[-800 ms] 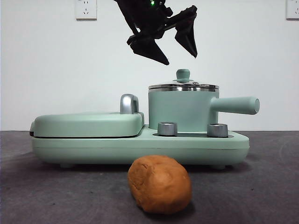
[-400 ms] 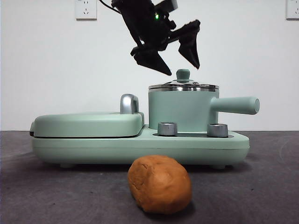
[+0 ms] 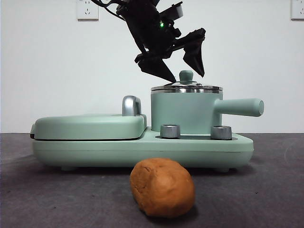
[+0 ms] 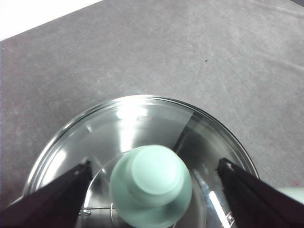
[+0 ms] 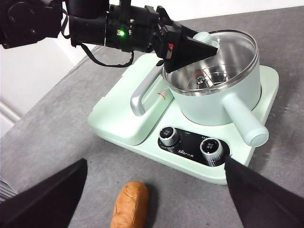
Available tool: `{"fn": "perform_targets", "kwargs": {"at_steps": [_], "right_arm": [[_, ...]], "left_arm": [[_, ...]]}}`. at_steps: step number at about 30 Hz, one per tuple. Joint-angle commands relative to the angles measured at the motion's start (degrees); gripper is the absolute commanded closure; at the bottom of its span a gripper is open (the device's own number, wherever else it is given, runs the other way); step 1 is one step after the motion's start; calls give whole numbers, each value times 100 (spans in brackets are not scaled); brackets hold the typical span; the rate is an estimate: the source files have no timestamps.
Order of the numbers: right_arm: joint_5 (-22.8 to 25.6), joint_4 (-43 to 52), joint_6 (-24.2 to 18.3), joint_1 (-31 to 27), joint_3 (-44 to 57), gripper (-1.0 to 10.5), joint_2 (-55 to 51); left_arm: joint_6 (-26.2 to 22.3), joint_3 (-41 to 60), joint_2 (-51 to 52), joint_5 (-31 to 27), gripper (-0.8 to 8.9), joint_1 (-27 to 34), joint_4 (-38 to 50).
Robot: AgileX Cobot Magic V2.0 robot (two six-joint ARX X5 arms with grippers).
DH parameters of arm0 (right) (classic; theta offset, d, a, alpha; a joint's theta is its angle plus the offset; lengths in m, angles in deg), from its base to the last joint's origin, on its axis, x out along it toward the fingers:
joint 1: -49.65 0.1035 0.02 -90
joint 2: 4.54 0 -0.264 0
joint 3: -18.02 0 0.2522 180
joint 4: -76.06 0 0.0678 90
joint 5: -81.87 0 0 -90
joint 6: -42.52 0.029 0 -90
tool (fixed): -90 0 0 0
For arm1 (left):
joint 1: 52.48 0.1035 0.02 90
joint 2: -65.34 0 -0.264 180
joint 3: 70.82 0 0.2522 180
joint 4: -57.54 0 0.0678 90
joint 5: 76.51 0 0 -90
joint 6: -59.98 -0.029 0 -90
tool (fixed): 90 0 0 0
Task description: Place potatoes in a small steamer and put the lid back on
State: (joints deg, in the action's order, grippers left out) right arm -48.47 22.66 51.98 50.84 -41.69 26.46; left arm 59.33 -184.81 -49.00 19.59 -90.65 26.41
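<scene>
The potato (image 3: 162, 186) is an orange-brown lump on the dark table in front of the appliance; the right wrist view also shows the potato (image 5: 130, 204). The small steamer (image 3: 185, 114), a mint-green pot with a side handle (image 5: 247, 126), stands on the appliance's right half. Its glass lid (image 4: 142, 114) sits on the pot, with the mint knob (image 3: 186, 75) on top. My left gripper (image 3: 187, 77) is open, its jaws on either side of the knob (image 4: 151, 183) without touching it. My right gripper (image 5: 154, 164) is open and empty, high above the table near the potato.
The flat mint-green griddle (image 3: 90, 126) with a chrome handle (image 3: 131, 105) fills the appliance's left half. Two chrome dials (image 3: 170, 131) sit on the base below the pot. A white wall with outlets (image 3: 87, 9) stands behind.
My left gripper has come down and slightly right, from well above the lid to level with the knob. The potato, steamer and lid have not moved.
</scene>
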Motion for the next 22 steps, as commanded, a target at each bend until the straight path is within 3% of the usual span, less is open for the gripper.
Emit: {"fn": "perform_targets", "kwargs": {"at_steps": [1,8,12,22], "right_arm": [[-17,48,59,20,-98,485,37],[-17,42,59,20,-98,485,35],[-17,35,61,20,-98,485,35],[-17,-9,61,20,-98,485,35]], "left_arm": [[-50,-170,-153,-7,533,-70,72],[-330,-170,-153,-7,555,-70,107],[-341,-170,-153,-7,666,-70,160],[-339,-170,-153,-7,745,-70,232]]}}
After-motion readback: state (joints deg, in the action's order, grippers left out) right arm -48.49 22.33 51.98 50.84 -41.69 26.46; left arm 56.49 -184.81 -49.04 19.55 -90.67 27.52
